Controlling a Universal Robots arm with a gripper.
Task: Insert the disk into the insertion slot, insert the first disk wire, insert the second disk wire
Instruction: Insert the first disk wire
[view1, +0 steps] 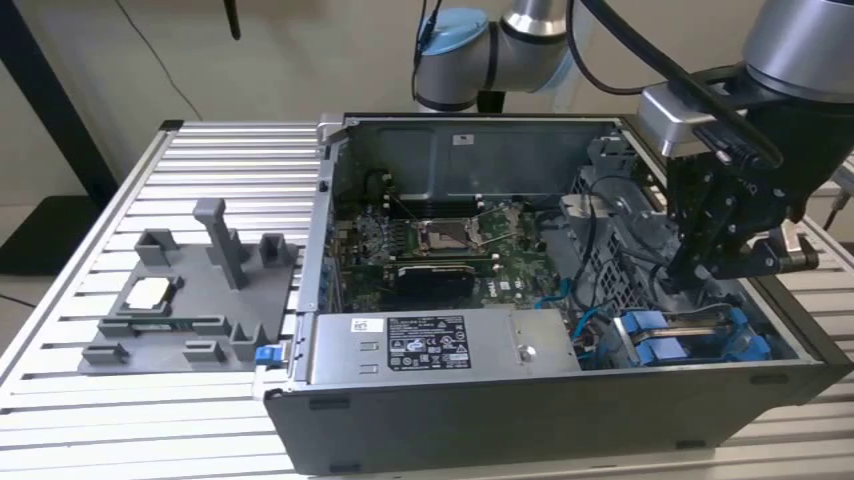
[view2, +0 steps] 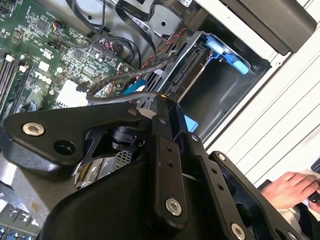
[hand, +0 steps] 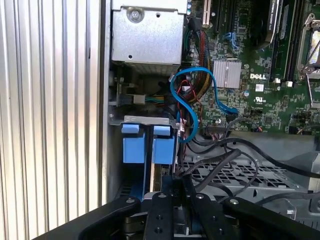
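Observation:
The disk sits in the insertion slot at the case's front corner on the exterior view's right. Its blue carrier handles stick out of the grey perforated cage. In the first wrist view two blue handles stand side by side, just beyond my fingertips. My gripper hangs directly above the cage, inside the open computer case. Both wrist views show its fingers closed on a black disk wire, whose connector end points at the blue carrier. The gripper is close to the drive's rear edge.
A grey labelled power-supply box lies beside the cage, with the motherboard behind it. A looped blue cable and several black wires crowd the cage. A grey fixture stands on the slatted table. A person's hand rests outside the case.

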